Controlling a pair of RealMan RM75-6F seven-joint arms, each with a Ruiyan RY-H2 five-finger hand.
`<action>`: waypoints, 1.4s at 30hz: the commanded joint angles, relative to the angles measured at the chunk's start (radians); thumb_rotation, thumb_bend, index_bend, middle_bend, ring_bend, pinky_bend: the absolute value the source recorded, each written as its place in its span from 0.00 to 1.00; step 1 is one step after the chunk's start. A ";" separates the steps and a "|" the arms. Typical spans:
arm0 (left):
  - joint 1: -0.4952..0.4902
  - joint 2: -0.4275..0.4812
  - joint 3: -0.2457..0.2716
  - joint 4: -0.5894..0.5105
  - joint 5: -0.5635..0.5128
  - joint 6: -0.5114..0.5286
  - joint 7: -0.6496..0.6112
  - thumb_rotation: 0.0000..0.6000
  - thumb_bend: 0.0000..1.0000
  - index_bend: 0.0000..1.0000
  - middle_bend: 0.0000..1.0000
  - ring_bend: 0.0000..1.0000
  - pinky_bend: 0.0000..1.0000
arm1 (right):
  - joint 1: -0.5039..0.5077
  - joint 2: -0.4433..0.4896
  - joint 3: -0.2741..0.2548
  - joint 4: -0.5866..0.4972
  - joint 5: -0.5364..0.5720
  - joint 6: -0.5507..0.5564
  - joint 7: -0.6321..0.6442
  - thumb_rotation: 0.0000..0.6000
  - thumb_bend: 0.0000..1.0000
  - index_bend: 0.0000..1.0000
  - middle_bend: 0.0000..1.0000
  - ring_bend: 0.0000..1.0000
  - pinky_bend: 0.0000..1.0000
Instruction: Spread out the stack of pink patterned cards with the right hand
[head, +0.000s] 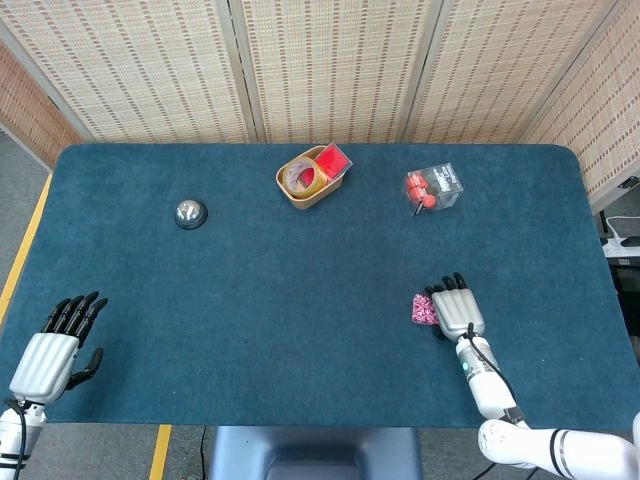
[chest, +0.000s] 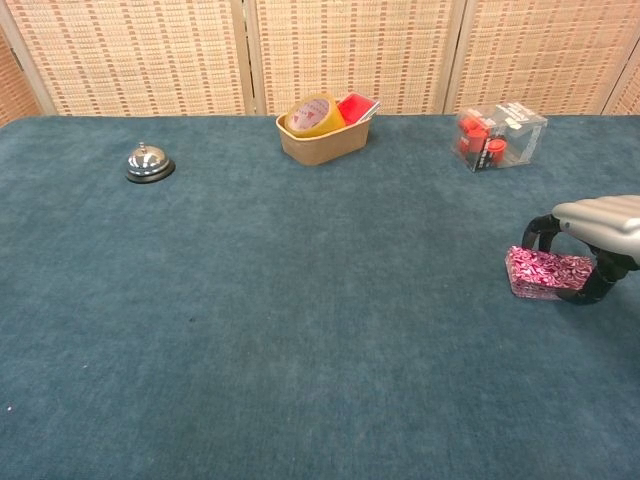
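The stack of pink patterned cards (head: 425, 310) lies on the blue table (head: 300, 300) at the near right, and it also shows as a low block in the chest view (chest: 545, 271). My right hand (head: 458, 312) covers the stack's right side from above. In the chest view the right hand (chest: 600, 222) has a dark finger behind the stack and the thumb at its front right corner, holding it between them. My left hand (head: 55, 350) hovers at the near left edge, fingers apart and holding nothing.
A tan basket (head: 308, 180) with a tape roll and a red box stands at the back middle. A clear box (head: 433, 188) holding red pieces is at the back right. A silver bell (head: 190, 213) sits at the back left.
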 joint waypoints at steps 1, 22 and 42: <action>0.000 0.000 0.000 0.000 -0.001 -0.001 0.001 1.00 0.47 0.00 0.00 0.00 0.07 | 0.001 -0.004 -0.001 0.002 0.001 0.006 -0.004 1.00 0.26 0.32 0.29 0.12 0.00; 0.000 0.000 -0.001 -0.002 -0.005 -0.001 0.002 1.00 0.47 0.00 0.00 0.00 0.07 | 0.001 -0.025 -0.003 0.014 -0.012 0.050 -0.030 1.00 0.27 0.59 0.45 0.31 0.00; 0.002 0.000 0.001 -0.005 0.002 0.007 0.003 1.00 0.47 0.00 0.00 0.00 0.08 | -0.050 0.043 -0.094 -0.213 -0.286 0.152 -0.047 1.00 0.27 0.65 0.49 0.35 0.00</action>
